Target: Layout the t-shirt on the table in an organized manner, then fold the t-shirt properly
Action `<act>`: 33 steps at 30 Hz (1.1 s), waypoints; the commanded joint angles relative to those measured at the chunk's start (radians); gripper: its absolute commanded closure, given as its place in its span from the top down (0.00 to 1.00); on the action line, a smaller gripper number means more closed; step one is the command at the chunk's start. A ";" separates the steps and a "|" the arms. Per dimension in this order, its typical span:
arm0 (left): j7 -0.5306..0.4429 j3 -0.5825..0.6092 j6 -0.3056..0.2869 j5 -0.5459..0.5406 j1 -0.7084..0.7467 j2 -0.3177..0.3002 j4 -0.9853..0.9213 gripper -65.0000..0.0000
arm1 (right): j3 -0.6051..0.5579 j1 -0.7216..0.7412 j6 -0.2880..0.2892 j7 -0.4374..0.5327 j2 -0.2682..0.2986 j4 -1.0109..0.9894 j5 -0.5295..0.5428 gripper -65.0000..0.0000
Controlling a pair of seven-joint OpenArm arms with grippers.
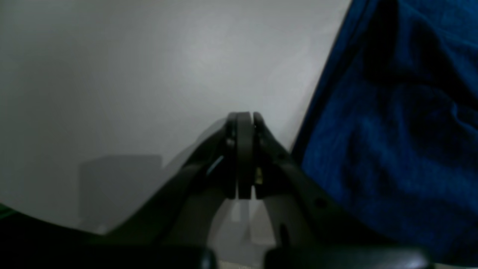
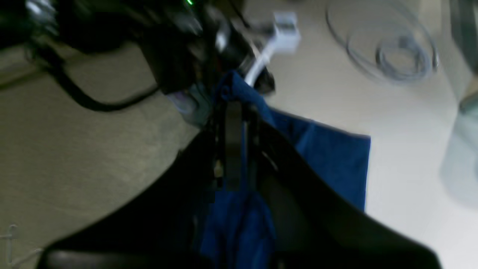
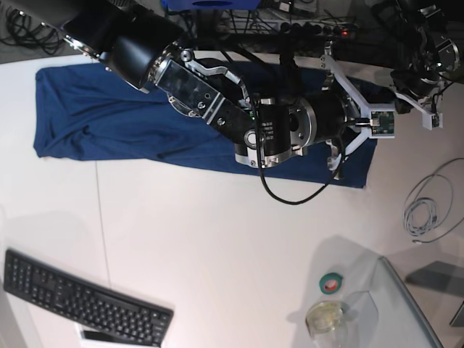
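Right end effector (image 2: 233, 112): closed on a fold of the t-shirt (image 2: 332, 160), cloth pinched between the jaws and trailing below and to the side. Left end effector (image 1: 244, 119): jaws pressed together, nothing between them, resting on bare table (image 1: 130, 74) just beside the shirt edge. T-shirt position, base view: spread as a long band along the far side of the table, one end under the right arm (image 3: 217, 94), body still creased and not squared. Risks from here, as judgement: grip on a single bunched fold likely to drag the whole garment instead of flattening it; too thin a pinch likely to slip and drop the corner in a heap. Empty left end effector gives no counter-hold, so any pull may skew the layout. Cable (image 3: 428, 210), tape roll (image 3: 332, 283) and keyboard (image 3: 80, 297) lie well apart from the cloth; wide sweeps could still reach them.
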 commanded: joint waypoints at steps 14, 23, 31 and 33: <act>-0.009 -0.163 -0.005 -0.008 0.148 -0.044 0.178 0.00 | -0.001 0.076 0.001 0.182 -0.023 -0.146 0.030 0.00; -0.009 -0.161 -0.005 -0.008 0.158 -0.039 0.178 0.00 | -0.004 0.159 -0.095 0.209 -0.024 -0.154 0.030 0.00; -0.008 -0.161 -0.005 -0.008 0.154 -0.039 0.178 0.00 | -0.004 0.160 -0.096 0.290 -0.026 -0.240 0.030 0.00; -0.008 -0.161 -0.005 -0.008 0.152 -0.039 0.178 0.00 | -0.004 0.160 -0.096 0.305 -0.026 -0.261 0.030 0.00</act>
